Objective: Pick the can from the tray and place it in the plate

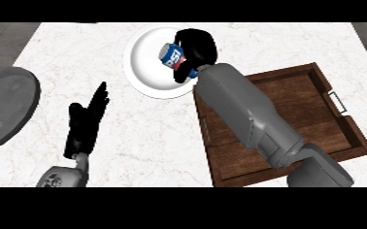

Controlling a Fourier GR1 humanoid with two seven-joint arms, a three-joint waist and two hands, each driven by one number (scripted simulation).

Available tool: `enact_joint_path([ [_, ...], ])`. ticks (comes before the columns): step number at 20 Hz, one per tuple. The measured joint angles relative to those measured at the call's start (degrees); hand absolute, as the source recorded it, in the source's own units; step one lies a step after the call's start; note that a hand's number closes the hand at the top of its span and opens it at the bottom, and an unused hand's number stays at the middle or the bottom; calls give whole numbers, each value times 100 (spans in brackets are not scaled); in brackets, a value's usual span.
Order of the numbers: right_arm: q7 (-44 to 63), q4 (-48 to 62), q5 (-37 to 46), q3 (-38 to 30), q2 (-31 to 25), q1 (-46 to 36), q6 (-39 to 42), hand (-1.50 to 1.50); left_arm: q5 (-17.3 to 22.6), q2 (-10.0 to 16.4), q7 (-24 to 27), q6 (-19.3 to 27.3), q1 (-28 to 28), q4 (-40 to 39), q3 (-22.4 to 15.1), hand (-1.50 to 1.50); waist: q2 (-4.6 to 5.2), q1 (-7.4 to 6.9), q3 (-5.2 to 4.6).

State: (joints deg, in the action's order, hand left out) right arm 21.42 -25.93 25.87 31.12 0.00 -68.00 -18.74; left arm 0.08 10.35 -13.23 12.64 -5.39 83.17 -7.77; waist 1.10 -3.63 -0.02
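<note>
Our right hand (pixel 195 46) is curled round the can (pixel 173 57) with the plate (pixel 147 75) just beneath, so we should lower gently before uncurling

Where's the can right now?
Head view, upper centre: the can is over the white plate, held in the right hand, up and left of the wooden tray. Whether it touches the plate is unclear.

The round ceramic plate (pixel 147 75) is plain white. The small metal can (pixel 172 58) is blue with white and red marks. The rectangular wooden tray (pixel 315 111) is dark brown. The stone desk (pixel 143 140) is white with thin reddish veins.
</note>
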Motion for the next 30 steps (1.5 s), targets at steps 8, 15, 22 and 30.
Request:
enact_joint_path([
  [8,-945,831,-351,-287,-19,-73,1093,-150,-56,4,63,-11,118,15,36,0,-10,55,2],
  [15,-2385,441,-1100,-1127,-9,187,783,-150,6,45,137,-77,250,40,133,0,-25,138,11],
  [22,-3385,214,-2178,-2291,-145,453,965,-150,-17,-14,177,-44,280,23,159,0,-43,195,9],
  [30,-4353,636,-2444,-2784,-285,627,1665,-150,-85,-55,111,-71,187,-24,227,0,-55,214,6],
])
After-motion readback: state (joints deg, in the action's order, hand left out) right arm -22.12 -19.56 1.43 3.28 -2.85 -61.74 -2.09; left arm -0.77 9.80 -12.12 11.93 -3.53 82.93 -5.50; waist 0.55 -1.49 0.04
